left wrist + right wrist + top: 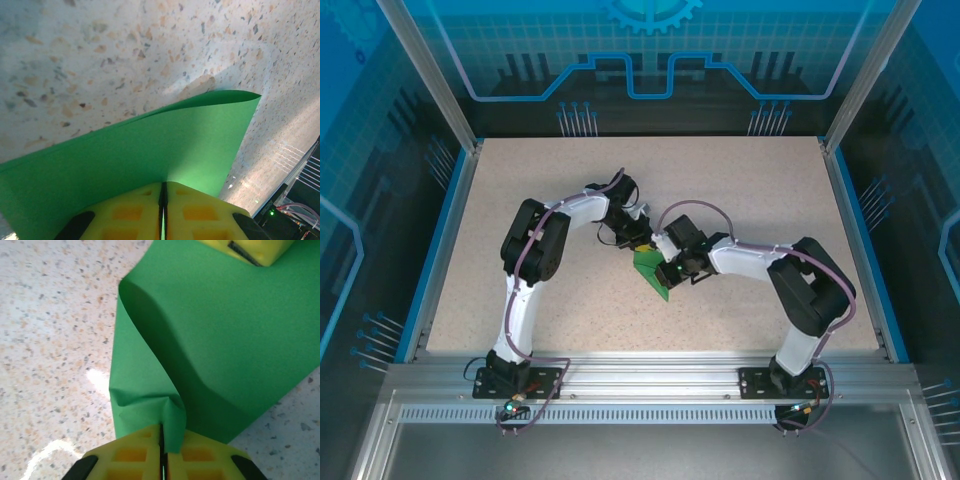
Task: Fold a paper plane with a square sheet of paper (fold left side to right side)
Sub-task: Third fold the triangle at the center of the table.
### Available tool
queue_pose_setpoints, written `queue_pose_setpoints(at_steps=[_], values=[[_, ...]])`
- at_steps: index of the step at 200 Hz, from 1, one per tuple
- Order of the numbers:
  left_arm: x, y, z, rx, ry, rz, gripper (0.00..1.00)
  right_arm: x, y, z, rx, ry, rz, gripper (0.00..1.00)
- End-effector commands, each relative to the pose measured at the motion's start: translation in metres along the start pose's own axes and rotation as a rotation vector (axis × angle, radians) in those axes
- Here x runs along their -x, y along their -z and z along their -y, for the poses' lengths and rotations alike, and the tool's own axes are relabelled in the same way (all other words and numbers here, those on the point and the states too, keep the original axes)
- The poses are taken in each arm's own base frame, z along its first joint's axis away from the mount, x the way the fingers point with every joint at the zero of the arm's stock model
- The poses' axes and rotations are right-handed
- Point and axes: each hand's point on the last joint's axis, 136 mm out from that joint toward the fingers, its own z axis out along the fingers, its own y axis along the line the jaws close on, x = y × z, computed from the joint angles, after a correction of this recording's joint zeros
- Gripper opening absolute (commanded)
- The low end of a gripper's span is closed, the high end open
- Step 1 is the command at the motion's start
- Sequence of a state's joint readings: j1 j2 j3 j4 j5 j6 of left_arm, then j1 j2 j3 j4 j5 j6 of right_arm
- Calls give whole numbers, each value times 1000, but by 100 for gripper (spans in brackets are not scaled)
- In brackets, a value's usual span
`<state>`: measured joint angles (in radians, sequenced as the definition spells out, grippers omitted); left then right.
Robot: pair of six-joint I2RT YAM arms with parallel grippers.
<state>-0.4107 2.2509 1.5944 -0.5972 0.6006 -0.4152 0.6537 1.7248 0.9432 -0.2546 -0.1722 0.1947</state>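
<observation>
The square sheet of paper (653,274) is bright green and lies bent under both grippers near the middle of the table. My left gripper (640,247) holds its far edge. In the left wrist view the yellow fingers (200,210) of the left gripper (163,189) are shut on the sheet (150,150), which curves away above the tabletop. My right gripper (666,268) pinches a crumpled fold at the near edge. In the right wrist view the right gripper (162,432) is shut on the sheet (225,340), which is doubled over in a soft curl. The left gripper's fingertips (250,250) show at the top.
The speckled beige table (740,190) has free room all round the arms. Blue rails edge it at left and right, and an aluminium frame (650,375) carries both bases at the near edge. A dark and blue enclosure wall stands at the back.
</observation>
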Motion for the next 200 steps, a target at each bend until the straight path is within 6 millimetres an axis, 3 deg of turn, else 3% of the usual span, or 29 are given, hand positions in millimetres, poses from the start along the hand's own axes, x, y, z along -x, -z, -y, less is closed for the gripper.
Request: queue_pose_setpoints(at_steps=[1,65,121,153,200], values=[[-22,-21,-26,67,45,-84,11,9,14,-12,83,9,54,11],[-23,-21,-26,68,46,-86,11,15,21,-39,230,49,85,18],[-23,-21,-27,69,47,-86,11,21,25,-42,243,50,103,25],[-22,-21,-26,68,47,-85,11,23,28,-44,255,56,117,24],[-23,-22,-27,70,48,-88,11,25,29,-48,274,56,124,13]])
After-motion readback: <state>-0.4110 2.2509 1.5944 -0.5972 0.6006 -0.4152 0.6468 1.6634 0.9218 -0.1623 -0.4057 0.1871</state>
